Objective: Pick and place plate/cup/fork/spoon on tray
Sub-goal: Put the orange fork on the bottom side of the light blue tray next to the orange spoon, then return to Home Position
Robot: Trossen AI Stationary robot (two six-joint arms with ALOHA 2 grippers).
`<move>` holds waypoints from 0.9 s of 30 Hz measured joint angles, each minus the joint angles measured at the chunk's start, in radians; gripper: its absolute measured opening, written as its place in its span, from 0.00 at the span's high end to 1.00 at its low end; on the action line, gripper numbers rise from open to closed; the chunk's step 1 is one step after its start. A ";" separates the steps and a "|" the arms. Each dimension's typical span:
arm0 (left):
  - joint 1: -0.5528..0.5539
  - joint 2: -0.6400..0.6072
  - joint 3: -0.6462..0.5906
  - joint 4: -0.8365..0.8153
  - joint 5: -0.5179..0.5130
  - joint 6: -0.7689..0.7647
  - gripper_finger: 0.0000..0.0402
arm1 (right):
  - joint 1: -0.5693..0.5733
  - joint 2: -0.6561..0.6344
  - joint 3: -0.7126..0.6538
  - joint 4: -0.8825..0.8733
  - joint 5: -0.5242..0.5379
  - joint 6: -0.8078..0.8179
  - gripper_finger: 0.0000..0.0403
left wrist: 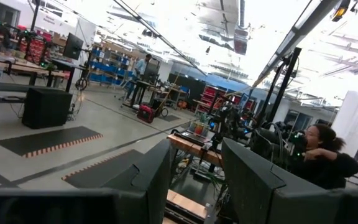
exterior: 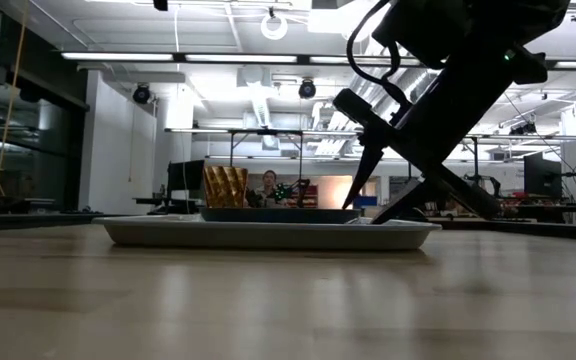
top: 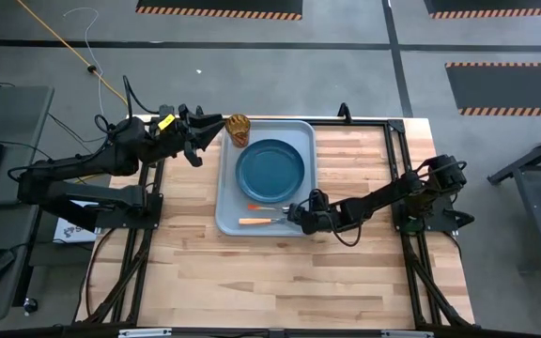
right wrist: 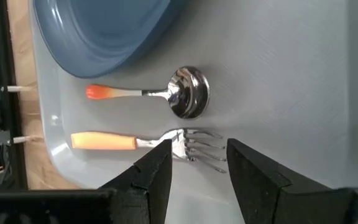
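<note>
wood table (top: pixel 280 272): right gripper (right wrist: pixel 196 163) low over fork (right wrist: pixel 148 142), fingers apart; left fingers (left wrist: pixel 148 180) apart.

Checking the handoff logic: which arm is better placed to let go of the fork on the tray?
Right. Its claw hangs open over the fork on the tray; the left claw sits beyond the tray's far corner.

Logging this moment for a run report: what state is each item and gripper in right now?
plate: flat on the tray
cup: upright in a tray corner
spoon: lying on tray beside plate
fork: lying on tray beside spoon
right gripper: open over the fork's tines
left gripper: raised high above the table
</note>
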 joint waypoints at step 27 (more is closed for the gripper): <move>0.000 -0.003 0.000 0.000 -0.002 -0.024 0.67 | -0.032 -0.455 -0.001 -0.377 -0.093 -0.788 0.64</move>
